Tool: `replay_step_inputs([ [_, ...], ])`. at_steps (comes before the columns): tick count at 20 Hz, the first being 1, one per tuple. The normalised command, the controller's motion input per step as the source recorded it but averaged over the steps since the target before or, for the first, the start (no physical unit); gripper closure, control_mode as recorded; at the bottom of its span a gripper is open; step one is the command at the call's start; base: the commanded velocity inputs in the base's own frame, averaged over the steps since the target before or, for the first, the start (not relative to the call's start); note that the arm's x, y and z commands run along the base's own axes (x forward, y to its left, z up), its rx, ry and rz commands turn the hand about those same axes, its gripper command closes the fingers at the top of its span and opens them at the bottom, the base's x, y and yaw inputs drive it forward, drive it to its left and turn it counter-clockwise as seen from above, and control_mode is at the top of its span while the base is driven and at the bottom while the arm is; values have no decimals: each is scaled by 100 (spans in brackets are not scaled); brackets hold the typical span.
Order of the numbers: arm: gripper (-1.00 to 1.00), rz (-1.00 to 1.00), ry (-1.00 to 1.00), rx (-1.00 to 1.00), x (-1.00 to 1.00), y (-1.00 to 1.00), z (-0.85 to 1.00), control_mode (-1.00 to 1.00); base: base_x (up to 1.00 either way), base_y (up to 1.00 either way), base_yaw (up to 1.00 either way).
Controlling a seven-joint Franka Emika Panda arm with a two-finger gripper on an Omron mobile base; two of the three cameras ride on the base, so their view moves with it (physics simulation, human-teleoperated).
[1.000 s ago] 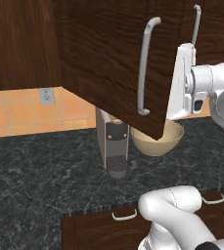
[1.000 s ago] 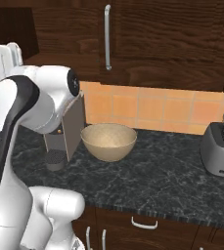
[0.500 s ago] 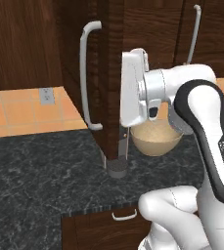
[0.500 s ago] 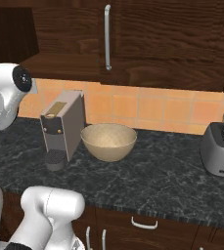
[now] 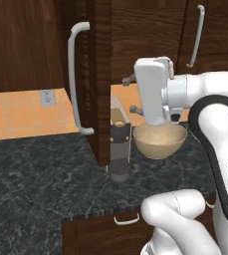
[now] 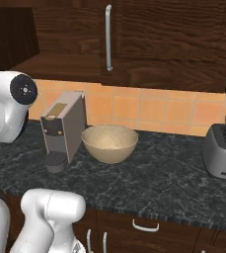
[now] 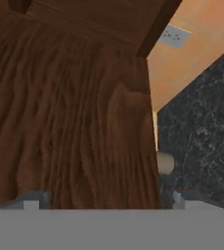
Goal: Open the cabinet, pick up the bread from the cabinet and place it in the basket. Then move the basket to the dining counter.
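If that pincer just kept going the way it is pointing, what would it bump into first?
Most likely the dark wooden cabinet door, which looms right ahead of the open pincer in the hand view. The black counter lies off to one side. How close the door is remains unclear.

Black speckled granite counter (image 6: 149,178) carries three things: the tan basket (image 6: 109,143) near the middle, a grey coffee machine (image 6: 62,129) just beside it at nine o'clock, and a silver toaster (image 6: 224,150) well apart at three o'clock.
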Motion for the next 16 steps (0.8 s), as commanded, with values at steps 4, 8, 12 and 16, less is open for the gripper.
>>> replay_step_inputs([
  [4, -100, -13, -22, -8, 1, -100, 6, -100, 0, 0, 0],
  [8, -100, -20, -13, -24, 0, -100, 29, -100, 0, 0, 0],
  [12, -100, -27, -9, -37, 0, -99, 31, -100, 0, 0, 0],
  [16, -100, -31, -11, -44, 0, -56, 33, -100, 0, 0, 0],
])
